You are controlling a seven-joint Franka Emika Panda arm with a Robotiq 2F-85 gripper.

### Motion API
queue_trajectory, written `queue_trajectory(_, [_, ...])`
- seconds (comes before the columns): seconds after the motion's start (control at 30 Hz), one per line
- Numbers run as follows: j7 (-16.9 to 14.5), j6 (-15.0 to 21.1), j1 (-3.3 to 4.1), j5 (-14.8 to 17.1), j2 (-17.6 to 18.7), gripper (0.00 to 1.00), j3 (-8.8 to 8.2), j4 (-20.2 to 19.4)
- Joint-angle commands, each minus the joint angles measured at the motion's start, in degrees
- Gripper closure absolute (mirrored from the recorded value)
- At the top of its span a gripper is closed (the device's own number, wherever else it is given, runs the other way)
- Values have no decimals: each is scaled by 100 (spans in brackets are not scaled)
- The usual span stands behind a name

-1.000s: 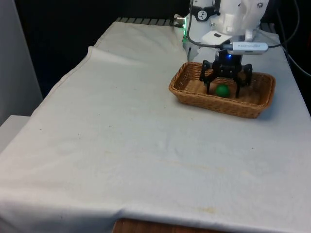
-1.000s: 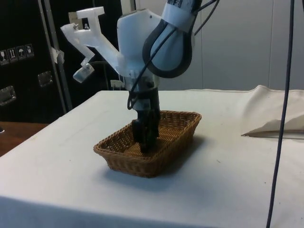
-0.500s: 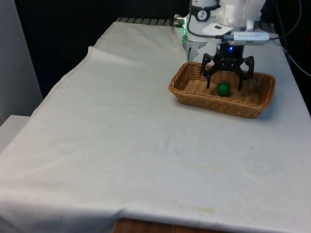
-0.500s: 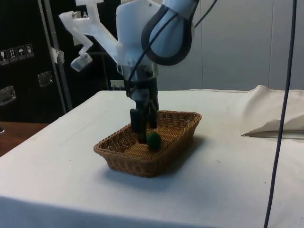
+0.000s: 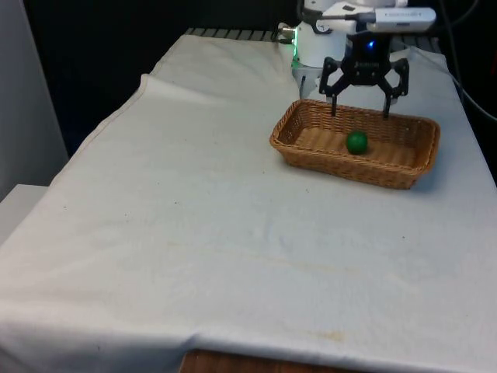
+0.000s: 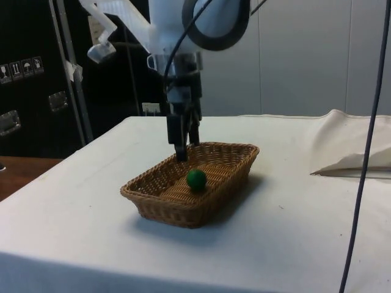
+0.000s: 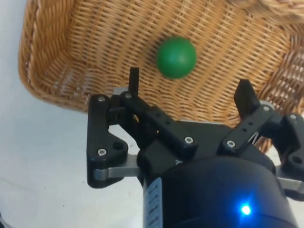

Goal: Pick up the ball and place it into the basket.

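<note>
While the white cloth-covered tabletop (image 5: 194, 225) is stretching broad and mostly bare across the front view, the shallow rectangular woven wicker basket (image 5: 404, 167) is sitting on it toward the far end, on the front view's right. In the side view the same basket (image 6: 162, 207) is resting flat on the cloth with one corner turned toward the camera, and a fold of loose white fabric (image 6: 354, 155) is lying on the tabletop well apart from it.

The white robot arm (image 6: 201, 18) is reaching down over the basket, and its black two-finger gripper (image 5: 359, 109) is hanging above the basket's far rim in the front view, clear of the wicker. In the side view the gripper (image 6: 182, 149) is pointing straight down, its tips just above the rim's level. The fingers (image 7: 134, 81) are standing wide apart and are gripping nothing.

The small round green ball (image 5: 356, 142) is lying on the basket's woven floor, near the middle, below the gripper and apart from it. In the side view the ball (image 6: 196, 179) is sitting just beside and beneath the fingertips without touching them, and from the wrist the ball (image 7: 176, 57) is showing on the weave beyond the spread fingers.
</note>
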Motion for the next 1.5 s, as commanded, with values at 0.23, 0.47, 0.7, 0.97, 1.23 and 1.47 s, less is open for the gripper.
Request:
queue_trajectory(0.23, [-269, -298, -29, -183, -435, 0, -143, -6])
queue_trajectory(0.47, [-602, -510, -52, -160, -705, 0, -258, 40])
queue_trajectory(0.7, [-928, -814, -74, -97, -796, 0, -447, 315])
queue_trajectory(0.97, [-1163, -1278, -103, -80, -745, 0, -670, 831])
queue_trajectory(1.23, [-1249, -1730, -132, -120, -745, 0, -831, 1243])
queue_trajectory(1.47, [-1197, -2126, -155, -160, -762, 0, -968, 1541])
